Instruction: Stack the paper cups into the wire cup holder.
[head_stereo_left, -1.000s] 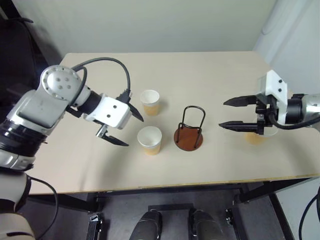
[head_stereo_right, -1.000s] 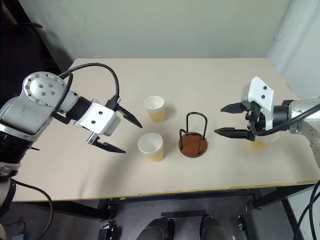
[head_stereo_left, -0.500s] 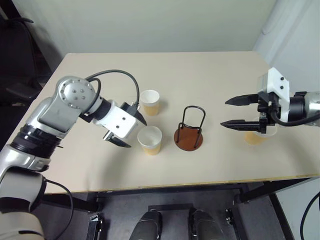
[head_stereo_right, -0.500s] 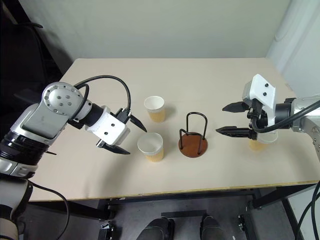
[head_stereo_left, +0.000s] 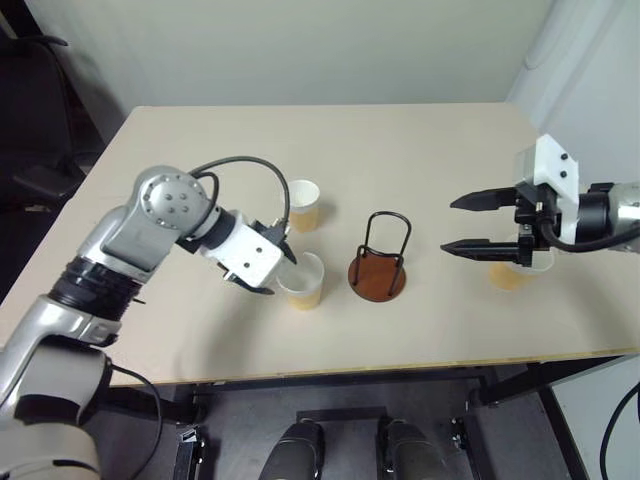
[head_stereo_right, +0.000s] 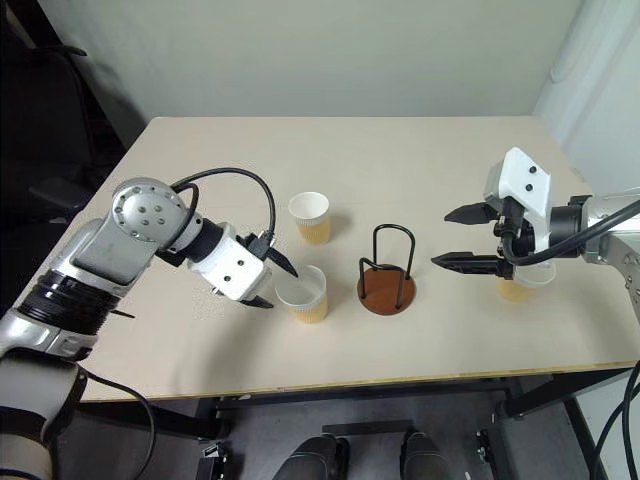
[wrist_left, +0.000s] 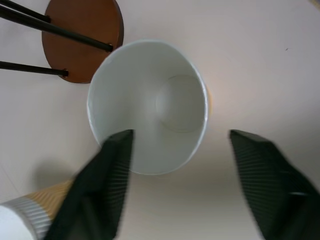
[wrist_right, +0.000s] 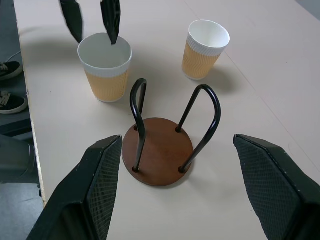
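Left eye view: your left gripper (head_stereo_left: 279, 270) straddles the rim of the centre-left tan paper cup (head_stereo_left: 302, 282), fingers apart, one finger inside. At centre stands the empty black wire cup holder (head_stereo_left: 380, 262). Your right gripper (head_stereo_left: 465, 224) hangs open at right.

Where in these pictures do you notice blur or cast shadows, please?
Left wrist view: the fingers are soft and out of focus, while the paper cup between them is fairly sharp. Left eye view: the left gripper and its arm throw a soft shadow on the table. Right wrist view: each cup casts a faint shadow.
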